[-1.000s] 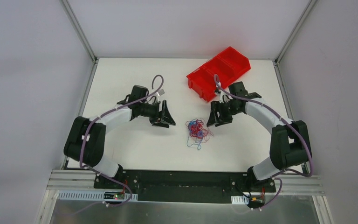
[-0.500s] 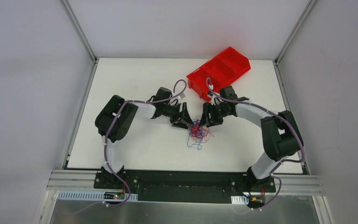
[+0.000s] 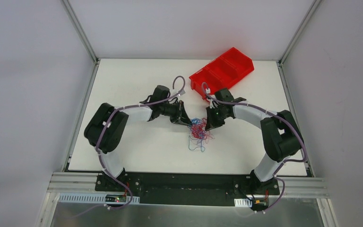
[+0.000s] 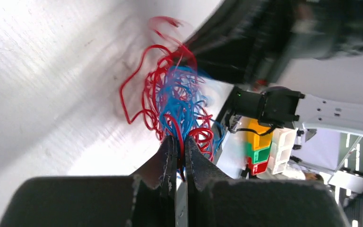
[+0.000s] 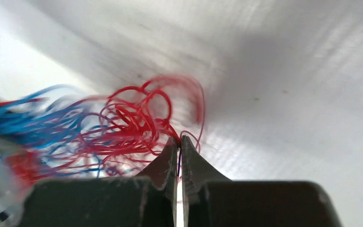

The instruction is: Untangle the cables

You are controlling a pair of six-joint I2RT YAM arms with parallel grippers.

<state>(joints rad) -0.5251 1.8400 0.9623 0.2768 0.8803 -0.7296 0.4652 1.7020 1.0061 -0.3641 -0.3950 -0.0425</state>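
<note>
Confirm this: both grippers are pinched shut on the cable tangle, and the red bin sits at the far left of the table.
Not quite: the top external view shows the red bin at the far right. The left gripper and right gripper are both shut on the cables.

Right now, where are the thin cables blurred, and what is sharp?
Left wrist: the cables smear at their upper loops, the background is out of focus, the left gripper is sharp. Right wrist: they smear at the left, the right gripper is crisp. Top external: evenly lit, sharp.
</note>
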